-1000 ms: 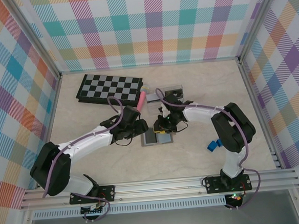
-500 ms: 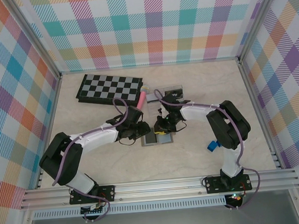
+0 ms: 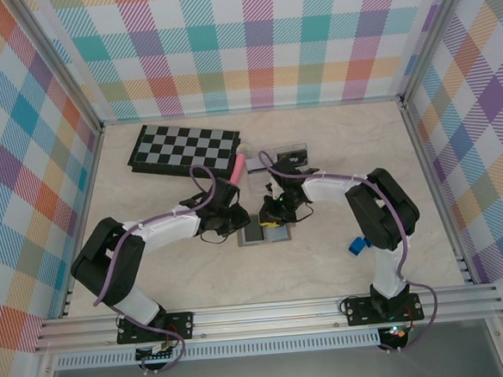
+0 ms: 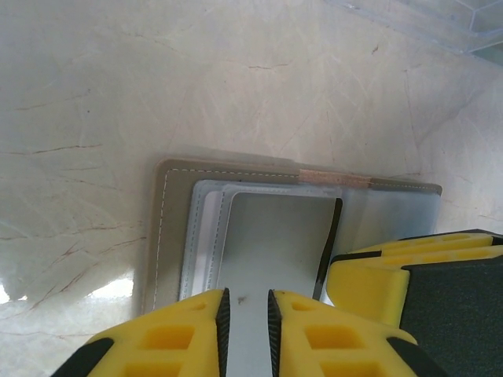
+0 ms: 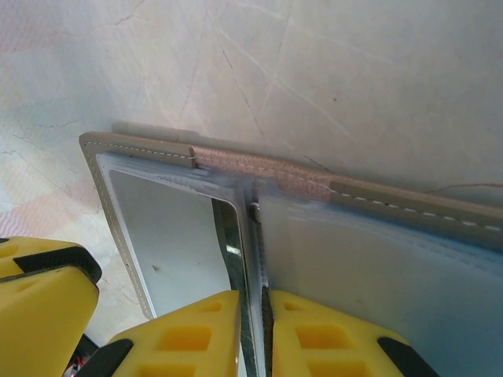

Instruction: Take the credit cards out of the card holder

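**Left gripper** (image 4: 247, 302): jaws narrow, set over the left pocket of the card holder (image 4: 267, 228). They grip nothing.

**Right gripper** (image 5: 253, 308): jaws slightly open over a thin raised lip at the holder's fold, apparently pocket rather than card.

The holder lies open on the table (image 4: 118, 86).

**Step:** you are bracing the holder and seeking a card edge.

**Next:** close on that edge and slide the card out, keeping the holder pinned.
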